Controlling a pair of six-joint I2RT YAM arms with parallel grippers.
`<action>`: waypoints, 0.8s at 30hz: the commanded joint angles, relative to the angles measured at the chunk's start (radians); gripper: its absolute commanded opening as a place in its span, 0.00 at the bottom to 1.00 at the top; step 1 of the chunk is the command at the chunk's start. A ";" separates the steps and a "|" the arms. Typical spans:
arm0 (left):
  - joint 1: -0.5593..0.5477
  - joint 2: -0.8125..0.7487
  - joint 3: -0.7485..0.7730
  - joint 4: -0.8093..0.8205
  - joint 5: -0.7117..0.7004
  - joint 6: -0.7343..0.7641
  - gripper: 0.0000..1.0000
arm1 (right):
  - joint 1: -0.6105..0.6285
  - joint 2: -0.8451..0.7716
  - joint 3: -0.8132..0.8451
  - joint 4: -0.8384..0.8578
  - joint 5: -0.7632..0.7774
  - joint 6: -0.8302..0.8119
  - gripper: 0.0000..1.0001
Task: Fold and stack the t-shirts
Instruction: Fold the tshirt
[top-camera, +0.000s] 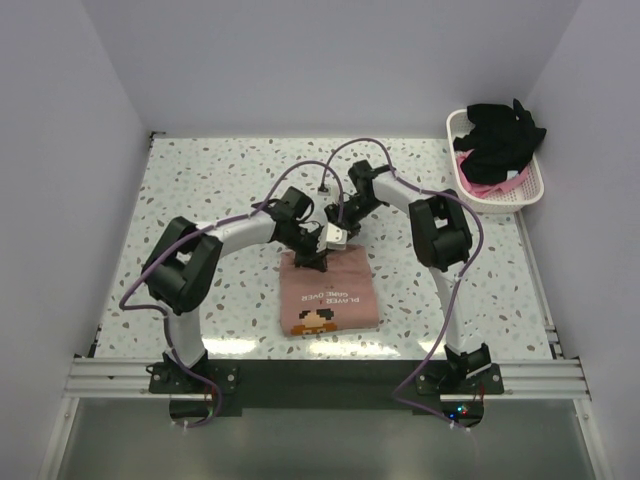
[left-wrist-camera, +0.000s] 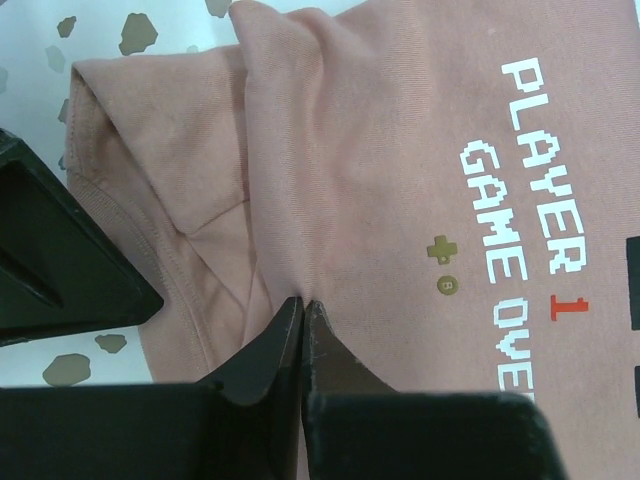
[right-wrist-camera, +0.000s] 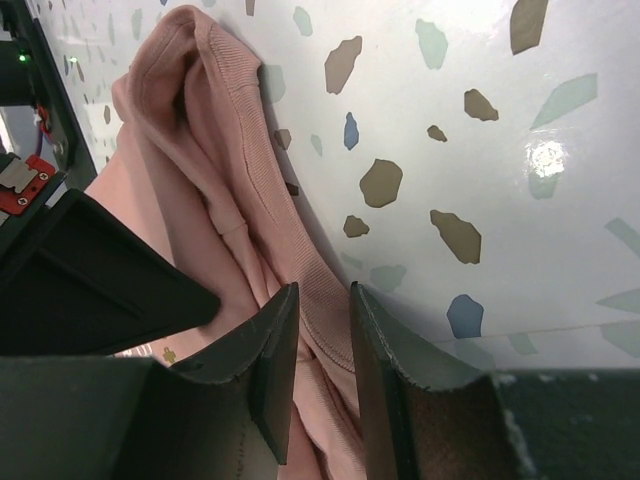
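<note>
At table centre: dusty salmon-pink soft cloth t-shirt (top-camera: 330, 295) is lying folded into a rectangle, print up, on the white speckled table (top-camera: 200, 190).
Handling: light, limp, thin; the layers are likely sliding apart unless pinched together at a crease or hem.
Left gripper (left-wrist-camera: 303, 305): tips are pressing together, pinching a raised crease.
Right gripper (right-wrist-camera: 325, 300): jaws are standing narrow astride the thick hem, not gripping it.
Far right: white plastic lattice basket (top-camera: 505, 200) is holding a black t-shirt (top-camera: 500, 140) and a brighter pink t-shirt (top-camera: 478, 182).
</note>
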 joint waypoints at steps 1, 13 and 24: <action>-0.011 -0.035 0.014 0.002 0.005 0.037 0.00 | 0.001 0.019 -0.034 0.010 0.072 -0.055 0.32; -0.028 -0.203 0.016 0.100 -0.041 0.005 0.00 | 0.002 0.013 -0.063 -0.011 0.072 -0.089 0.31; -0.006 -0.213 -0.006 0.189 -0.165 0.044 0.00 | 0.002 0.018 -0.043 -0.040 0.066 -0.121 0.32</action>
